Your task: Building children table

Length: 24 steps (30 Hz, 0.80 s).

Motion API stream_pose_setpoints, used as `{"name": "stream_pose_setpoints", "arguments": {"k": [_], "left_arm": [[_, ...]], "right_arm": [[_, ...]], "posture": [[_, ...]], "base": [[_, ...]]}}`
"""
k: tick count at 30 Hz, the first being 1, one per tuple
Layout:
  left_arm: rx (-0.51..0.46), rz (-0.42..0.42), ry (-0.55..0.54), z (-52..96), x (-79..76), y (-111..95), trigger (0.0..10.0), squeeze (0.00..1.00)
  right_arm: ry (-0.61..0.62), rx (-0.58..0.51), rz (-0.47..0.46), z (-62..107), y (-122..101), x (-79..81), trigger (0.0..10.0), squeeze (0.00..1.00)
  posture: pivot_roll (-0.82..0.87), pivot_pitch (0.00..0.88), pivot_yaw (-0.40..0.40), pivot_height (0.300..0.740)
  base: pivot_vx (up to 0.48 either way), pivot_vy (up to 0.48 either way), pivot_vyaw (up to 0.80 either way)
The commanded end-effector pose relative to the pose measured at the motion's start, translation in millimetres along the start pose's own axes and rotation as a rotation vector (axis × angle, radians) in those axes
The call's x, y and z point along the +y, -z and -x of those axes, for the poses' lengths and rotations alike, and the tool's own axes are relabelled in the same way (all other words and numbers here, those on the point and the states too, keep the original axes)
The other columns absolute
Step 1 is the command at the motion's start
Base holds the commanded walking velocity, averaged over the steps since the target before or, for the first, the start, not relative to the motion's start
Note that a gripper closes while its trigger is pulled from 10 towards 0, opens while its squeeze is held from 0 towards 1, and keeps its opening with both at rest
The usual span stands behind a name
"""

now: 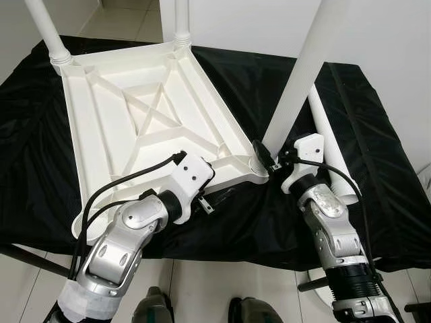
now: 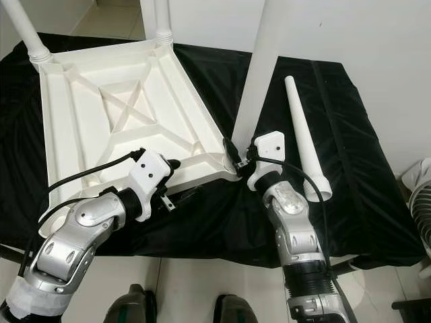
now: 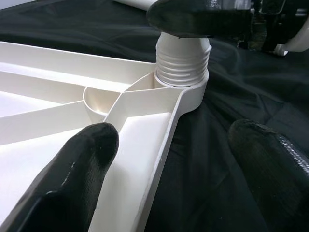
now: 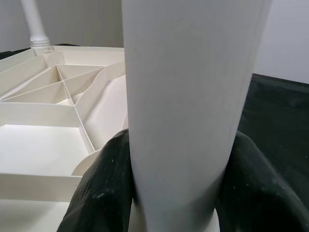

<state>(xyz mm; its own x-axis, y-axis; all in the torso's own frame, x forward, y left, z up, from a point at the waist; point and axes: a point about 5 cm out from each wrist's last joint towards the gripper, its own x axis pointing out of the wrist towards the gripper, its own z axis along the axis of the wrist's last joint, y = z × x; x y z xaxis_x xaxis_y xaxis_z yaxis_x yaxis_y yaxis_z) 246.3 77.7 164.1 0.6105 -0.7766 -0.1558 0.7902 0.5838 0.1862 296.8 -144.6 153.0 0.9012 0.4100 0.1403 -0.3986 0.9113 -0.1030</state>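
The white plastic table top [image 1: 128,114] lies upside down on a black cloth. Two white legs [image 1: 47,30] [image 1: 182,20] stand screwed in at its far corners. A third leg [image 1: 303,74] stands tilted in the near right corner socket, and my right gripper [image 1: 266,158] is shut on it just above its threaded base [image 3: 182,63]. In the right wrist view the fingers [image 4: 104,193] press on both sides of this leg [image 4: 188,96]. My left gripper [image 1: 209,198] is open at the near rim, one finger [image 3: 72,174] over the table's inside and one over the cloth. A fourth leg [image 2: 304,141] lies loose on the right.
The black cloth [image 1: 377,182] covers a low work surface that ends just before my feet [image 1: 151,306]. A white wall stands behind and to the right. A white fan [image 2: 421,195] stands on the floor at the far right.
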Motion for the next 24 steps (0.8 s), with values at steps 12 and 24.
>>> {"name": "stream_pose_setpoints", "arguments": {"k": [12,24], "left_arm": [[-0.005,0.015,-0.028,1.1,10.6,-5.1,10.0,1.0],[-0.133,0.131,-0.053,1.3,31.2,-30.4,10.0,0.0]], "right_arm": [[-0.083,-0.016,0.0,-10.1,-37.9,-2.1,10.0,0.0],[-0.234,-0.112,0.024,-15.2,-77.3,-6.8,10.0,0.0]], "posture": [[0.07,0.071,-0.022,0.74],[0.07,0.061,-0.038,0.74]], "base": [[0.0,0.0,0.0],[0.0,0.0,0.0]]}}
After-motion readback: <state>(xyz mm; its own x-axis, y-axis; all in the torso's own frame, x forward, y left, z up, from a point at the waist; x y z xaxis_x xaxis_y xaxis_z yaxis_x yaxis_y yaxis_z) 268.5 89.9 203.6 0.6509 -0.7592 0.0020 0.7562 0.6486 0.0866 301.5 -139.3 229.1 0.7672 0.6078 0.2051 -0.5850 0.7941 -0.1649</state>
